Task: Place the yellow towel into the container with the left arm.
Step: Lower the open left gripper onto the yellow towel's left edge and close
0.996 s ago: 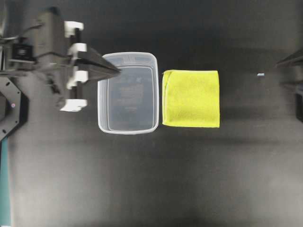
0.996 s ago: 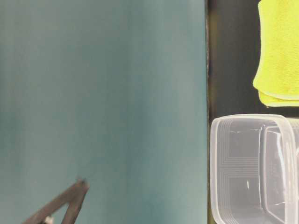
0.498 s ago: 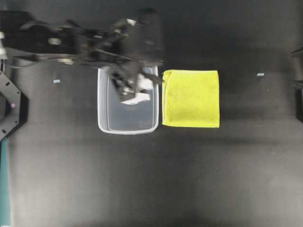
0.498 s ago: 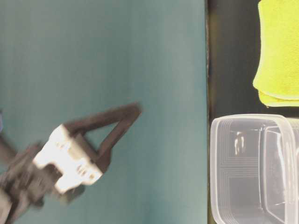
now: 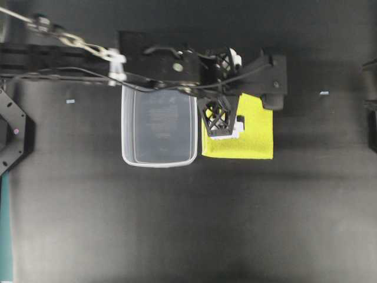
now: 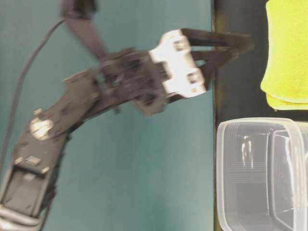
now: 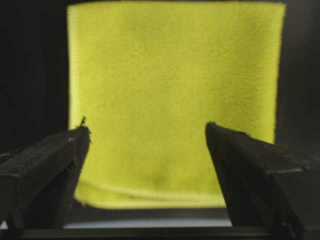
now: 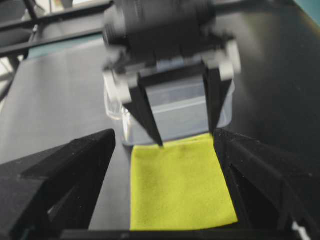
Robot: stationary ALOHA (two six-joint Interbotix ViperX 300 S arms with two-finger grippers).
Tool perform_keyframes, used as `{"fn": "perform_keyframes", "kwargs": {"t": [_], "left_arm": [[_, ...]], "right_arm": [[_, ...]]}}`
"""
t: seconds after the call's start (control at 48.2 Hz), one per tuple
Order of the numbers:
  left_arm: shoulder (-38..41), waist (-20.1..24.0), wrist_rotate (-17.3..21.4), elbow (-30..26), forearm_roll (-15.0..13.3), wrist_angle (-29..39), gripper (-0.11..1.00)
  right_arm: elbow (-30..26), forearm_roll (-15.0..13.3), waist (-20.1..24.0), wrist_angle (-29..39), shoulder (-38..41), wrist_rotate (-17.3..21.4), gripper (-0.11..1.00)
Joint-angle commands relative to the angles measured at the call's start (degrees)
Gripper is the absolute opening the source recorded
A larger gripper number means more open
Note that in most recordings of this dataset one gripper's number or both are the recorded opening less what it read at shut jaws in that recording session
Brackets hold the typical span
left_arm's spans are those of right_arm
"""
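Note:
The yellow towel [image 5: 253, 135] lies folded flat on the black table, just right of the container [image 5: 159, 127], a clear tub with nothing in it. My left gripper [image 5: 227, 91] hangs open over the towel's edge nearest the container, its fingers pointing down and apart from the cloth. In the left wrist view the towel [image 7: 175, 90] fills the gap between the wide-spread fingers [image 7: 45, 165]. In the right wrist view my right gripper [image 8: 165, 132] is open and empty, facing the towel [image 8: 180, 185], the left gripper [image 8: 182, 127] and the container [image 8: 185, 107].
Small pale tape marks sit on the table at the left [image 5: 70, 101] and right [image 5: 323, 93]. The right arm shows only at the right edge [image 5: 371, 82]. The table-level view shows the left gripper [image 6: 243, 45] beside the towel [image 6: 288, 53] and the container [image 6: 262, 173].
My left arm has swung right from beside the container's left rim, across the container, to above the towel's near edge. The towel and container have not moved.

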Motion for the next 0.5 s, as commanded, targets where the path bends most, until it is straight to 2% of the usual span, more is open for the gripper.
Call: {"fn": "perform_keyframes", "kwargs": {"t": [0.0, 0.311, 0.477], "left_arm": [[2.5, -0.4, 0.6, -1.8, 0.3, -0.4, 0.91], [9.8, -0.7, 0.7, -4.5, 0.3, 0.0, 0.91], [11.2, -1.1, 0.8, -4.2, 0.3, 0.0, 0.90]], "right_arm": [[-0.6, 0.2, -0.2, -0.6, -0.1, 0.1, 0.77], [-0.6, 0.2, -0.2, -0.6, -0.4, 0.1, 0.77], [-0.6, 0.2, -0.2, -0.6, -0.4, 0.1, 0.77]]}}
